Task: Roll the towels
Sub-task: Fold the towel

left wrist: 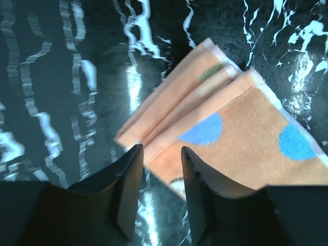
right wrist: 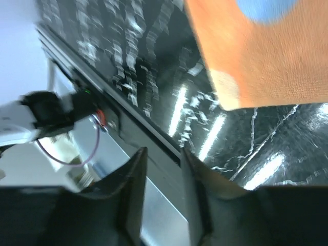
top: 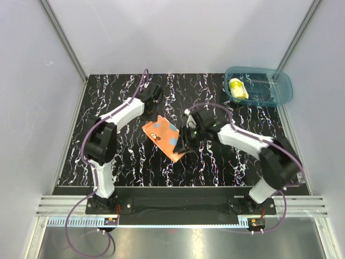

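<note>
Your left fingers (left wrist: 130,184): narrow gap, tips at folded edge of orange towel (left wrist: 246,138), cloth showing in gap; cannot tell whether they nip it. Your right fingers (right wrist: 130,189): slightly apart, nothing between, beside towel's right edge. Orange towel lies on surface (top: 124,156) between your arms. Yellow towel (top: 237,88) bunched inside teal bin (top: 269,97), far right corner.

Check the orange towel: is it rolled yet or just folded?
Folded, not rolled. The orange towel lies flat; the left wrist view shows stacked flat layers at its corner, no coil.
</note>
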Motion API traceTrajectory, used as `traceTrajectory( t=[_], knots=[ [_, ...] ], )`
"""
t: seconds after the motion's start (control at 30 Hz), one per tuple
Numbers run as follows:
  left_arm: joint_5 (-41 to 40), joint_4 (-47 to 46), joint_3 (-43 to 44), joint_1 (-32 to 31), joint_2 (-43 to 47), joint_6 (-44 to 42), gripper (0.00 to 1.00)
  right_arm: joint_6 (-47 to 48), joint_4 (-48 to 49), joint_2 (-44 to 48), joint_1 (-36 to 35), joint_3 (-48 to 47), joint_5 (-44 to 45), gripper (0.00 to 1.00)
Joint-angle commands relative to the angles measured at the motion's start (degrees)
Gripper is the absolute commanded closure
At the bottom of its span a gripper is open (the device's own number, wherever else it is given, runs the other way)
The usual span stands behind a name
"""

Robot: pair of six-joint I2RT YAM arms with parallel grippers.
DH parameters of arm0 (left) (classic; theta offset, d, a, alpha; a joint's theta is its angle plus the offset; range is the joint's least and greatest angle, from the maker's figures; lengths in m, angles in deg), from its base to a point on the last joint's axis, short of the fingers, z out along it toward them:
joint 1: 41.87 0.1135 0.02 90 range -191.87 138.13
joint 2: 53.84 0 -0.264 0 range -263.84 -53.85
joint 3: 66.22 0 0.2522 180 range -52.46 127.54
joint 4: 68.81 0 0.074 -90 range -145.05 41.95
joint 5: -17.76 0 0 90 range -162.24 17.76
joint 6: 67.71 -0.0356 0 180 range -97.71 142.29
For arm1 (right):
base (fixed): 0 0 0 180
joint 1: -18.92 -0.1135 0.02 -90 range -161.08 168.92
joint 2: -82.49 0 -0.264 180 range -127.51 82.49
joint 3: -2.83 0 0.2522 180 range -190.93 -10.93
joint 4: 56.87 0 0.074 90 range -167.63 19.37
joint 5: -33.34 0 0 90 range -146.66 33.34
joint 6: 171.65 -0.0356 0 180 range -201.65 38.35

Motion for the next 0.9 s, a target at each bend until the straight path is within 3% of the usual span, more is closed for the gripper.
traceTrajectory(
  t=[0.0,0.1,0.3,0.4,0.43,0.5,0.87],
  knots=[
    [-6.5,5.3,4.5,-2.6,8.7,-2.2,0.57,2.3,-11.1,12.0,0.7,-6.9,15.2,0.55],
    [-9.6,6.0,1.3,-5.8,14.7,-2.4,0.57,1.3,-16.7,19.1,2.7,-7.6,24.8,0.45],
    [-9.5,-0.2,-13.2,-20.2,26.5,-1.9,0.55,-0.4,-22.5,32.1,7.8,-3.8,38.7,0.35],
    [-7.9,-5.3,-19.3,-26.7,29.0,-2.3,0.44,-0.9,-24.7,35.8,9.4,-2.9,42.3,0.31],
    [-8.2,-6.7,-20.9,-27.9,29.3,-2.0,0.35,-1.0,-25.2,36.7,9.7,-2.9,42.8,0.29],
    [-7.0,-10.0,-24.0,-30.2,29.1,-1.8,0.32,-0.9,-25.9,37.3,10.3,-2.4,43.2,0.29],
    [-6.1,-14.0,-23.3,-36.9,18.1,-6.3,0.36,-0.2,-24.0,34.8,11.1,0.2,40.8,0.28]
  ],
)
